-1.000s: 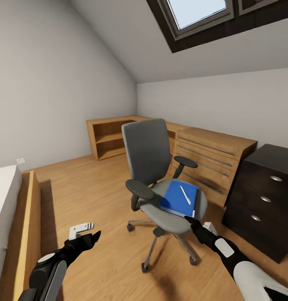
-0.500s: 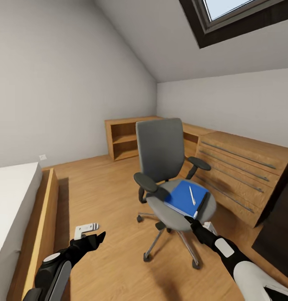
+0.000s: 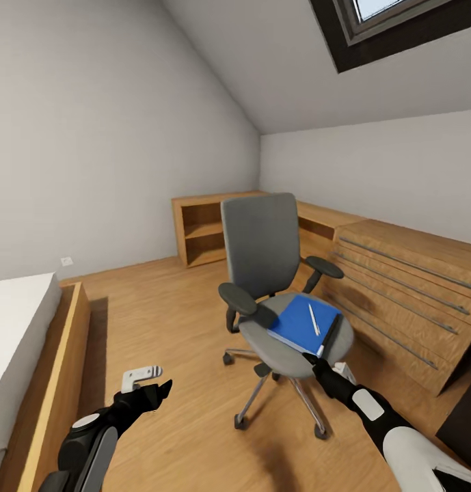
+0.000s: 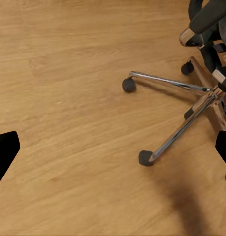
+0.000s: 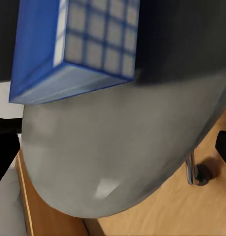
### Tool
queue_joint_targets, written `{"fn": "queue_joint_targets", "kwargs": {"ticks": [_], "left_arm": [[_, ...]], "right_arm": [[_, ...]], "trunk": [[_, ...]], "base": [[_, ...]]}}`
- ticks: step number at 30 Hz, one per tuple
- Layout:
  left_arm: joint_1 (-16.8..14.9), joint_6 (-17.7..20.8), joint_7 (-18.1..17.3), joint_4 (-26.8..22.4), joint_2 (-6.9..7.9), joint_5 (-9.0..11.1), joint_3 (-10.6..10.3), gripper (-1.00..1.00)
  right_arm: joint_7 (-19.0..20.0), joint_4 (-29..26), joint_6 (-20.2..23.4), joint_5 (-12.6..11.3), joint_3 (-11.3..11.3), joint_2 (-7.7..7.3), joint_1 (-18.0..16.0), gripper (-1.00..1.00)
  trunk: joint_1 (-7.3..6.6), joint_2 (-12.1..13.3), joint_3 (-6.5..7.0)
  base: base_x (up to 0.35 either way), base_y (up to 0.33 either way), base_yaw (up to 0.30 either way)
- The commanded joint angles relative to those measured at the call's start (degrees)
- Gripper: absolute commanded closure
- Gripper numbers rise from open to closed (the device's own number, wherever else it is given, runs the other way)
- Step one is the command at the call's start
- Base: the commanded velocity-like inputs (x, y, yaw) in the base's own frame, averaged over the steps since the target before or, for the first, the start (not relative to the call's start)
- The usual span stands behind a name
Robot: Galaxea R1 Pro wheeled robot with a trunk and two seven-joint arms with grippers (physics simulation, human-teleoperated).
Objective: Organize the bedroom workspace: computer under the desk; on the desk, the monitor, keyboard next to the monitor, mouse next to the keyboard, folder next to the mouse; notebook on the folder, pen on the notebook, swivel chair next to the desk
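1. Right now the folder (image 3: pixel 303 324) lies flat on the swivel chair (image 3: pixel 266 273) seat, with the pen (image 3: pixel 314 319) on top and the notebook (image 3: pixel 329 334) along its 3 o'clock edge.
2. My right gripper (image 3: pixel 310 358) sits at the seat's 6 o'clock rim, just below the folder (image 5: pixel 68 44); I cannot tell its spread.
3. My left gripper (image 3: pixel 163 389) hangs spread wide over bare floor (image 4: pixel 68 98) at 9 o'clock of the chair's chrome base (image 4: pixel 179 105).
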Motion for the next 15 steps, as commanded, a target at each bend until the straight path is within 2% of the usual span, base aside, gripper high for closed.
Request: {"fn": "queue_joint_targets", "kwargs": {"ticks": [1, 6, 12, 15], "left_arm": [[0.0, 0.3, 0.2, 0.0, -0.05, 0.6, 0.1, -1.0], [0.0, 0.3, 0.2, 0.0, -0.03, 0.6, 0.1, -1.0], [0.0, 0.3, 0.2, 0.0, 0.04, 0.6, 0.1, -1.0], [0.0, 0.3, 0.2, 0.0, 0.04, 0.6, 0.1, -1.0]], "right_arm": [[0.1, -0.1, 0.6, -0.9, -0.5, 0.03, -0.1, -1.0], [0.2, -0.1, 0.5, -0.9, -0.5, 0.02, -0.1, -1.0], [0.2, 0.0, 0.5, -0.9, -0.5, -0.03, -0.1, -1.0], [0.2, -0.1, 0.5, -0.9, -0.5, -0.03, -0.1, -1.0]], "trunk": [[0.03, 0.0, -0.05], [0.03, 0.0, -0.05], [0.03, 0.0, -0.05], [0.03, 0.0, -0.05]], "base": [[0.321, 0.0, 0.0], [0.321, -0.011, 0.0], [0.32, -0.108, 0.0], [0.164, -0.063, 0.0]]}}
